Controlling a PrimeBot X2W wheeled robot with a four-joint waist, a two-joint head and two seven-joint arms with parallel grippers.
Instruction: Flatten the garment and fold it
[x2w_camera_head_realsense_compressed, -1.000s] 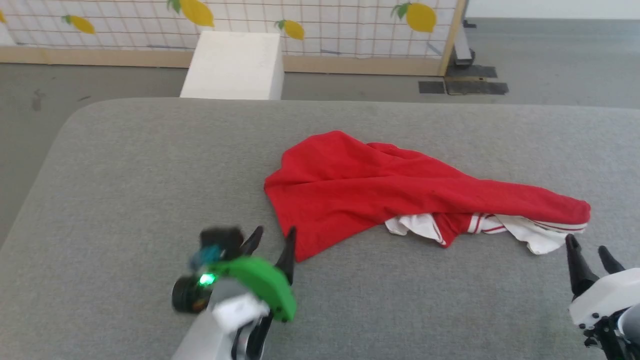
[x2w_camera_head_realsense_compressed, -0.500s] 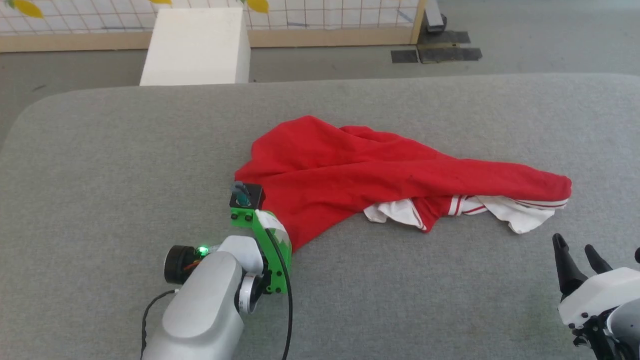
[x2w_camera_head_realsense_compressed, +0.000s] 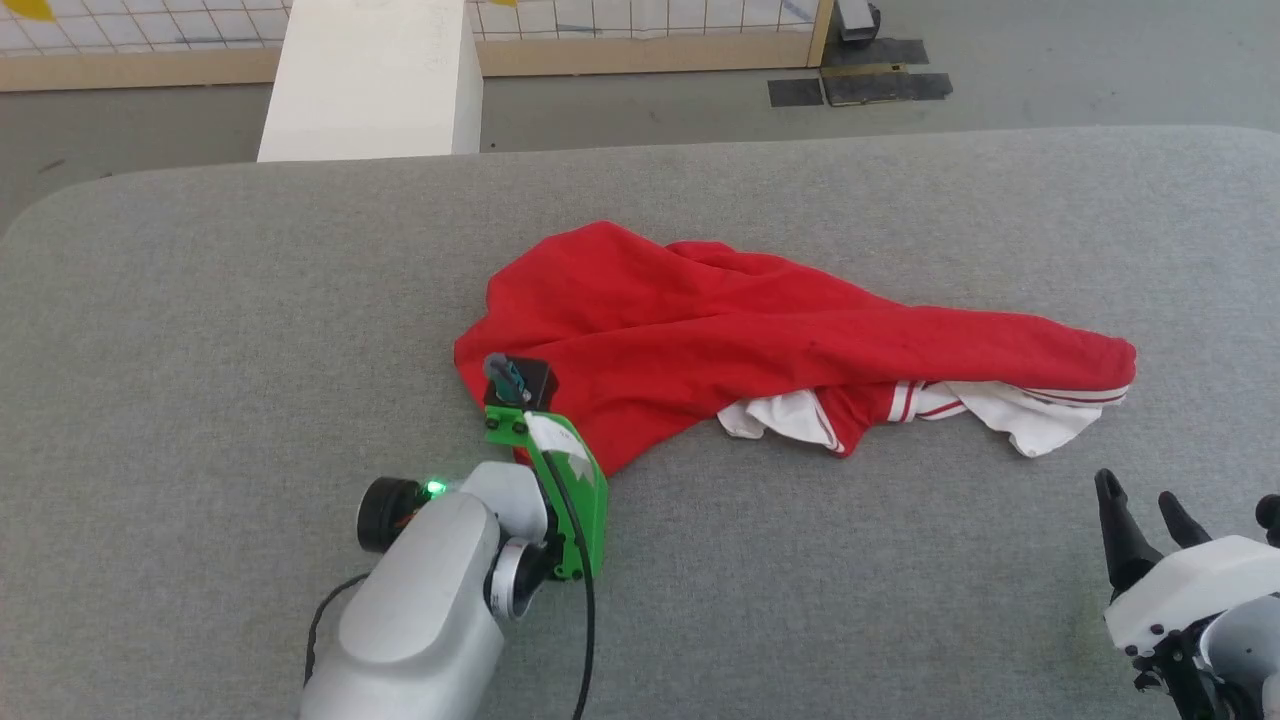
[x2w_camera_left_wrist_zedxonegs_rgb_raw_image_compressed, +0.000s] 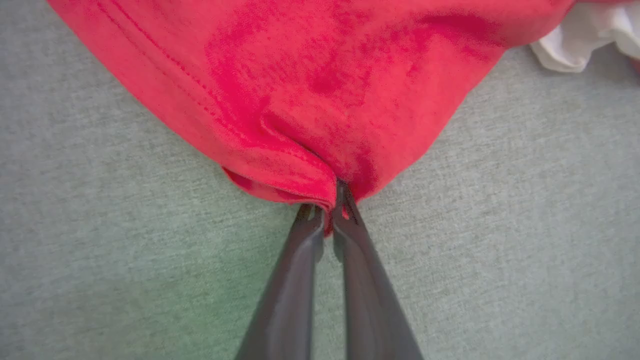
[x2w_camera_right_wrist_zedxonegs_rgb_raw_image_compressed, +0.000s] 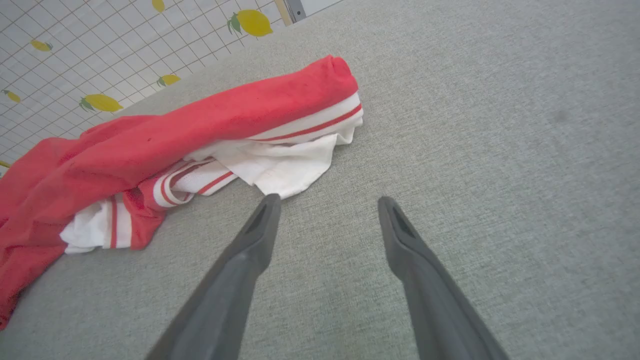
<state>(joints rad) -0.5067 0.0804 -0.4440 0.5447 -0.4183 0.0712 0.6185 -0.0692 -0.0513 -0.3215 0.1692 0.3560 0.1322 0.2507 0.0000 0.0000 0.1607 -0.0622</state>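
Observation:
The garment (x2w_camera_head_realsense_compressed: 700, 340) lies crumpled on the grey padded table (x2w_camera_head_realsense_compressed: 200, 350), red side up, with white sleeves and striped trim poking out along its near edge. In the left wrist view my left gripper (x2w_camera_left_wrist_zedxonegs_rgb_raw_image_compressed: 327, 210) is shut on the garment's (x2w_camera_left_wrist_zedxonegs_rgb_raw_image_compressed: 325, 75) near red corner, and the cloth bunches into a fold at the fingertips. In the head view the left wrist and its green bracket (x2w_camera_head_realsense_compressed: 560, 490) cover that corner. My right gripper (x2w_camera_head_realsense_compressed: 1135, 492) stands open near the table's front right. In its own view, the right gripper (x2w_camera_right_wrist_zedxonegs_rgb_raw_image_compressed: 328, 201) sits just short of the white sleeve (x2w_camera_right_wrist_zedxonegs_rgb_raw_image_compressed: 285, 170).
A white box (x2w_camera_head_realsense_compressed: 370, 80) stands on the floor past the table's far edge. Behind it runs a grid screen with lemon prints (x2w_camera_right_wrist_zedxonegs_rgb_raw_image_compressed: 75, 50). Dark mats (x2w_camera_head_realsense_compressed: 860, 88) lie on the floor at the far right. Bare table surface surrounds the garment.
The head camera tilted down, shifting the whole picture. My left arm reached forward over the garment's near corner and its fingers shut on the cloth. The right gripper stayed open.

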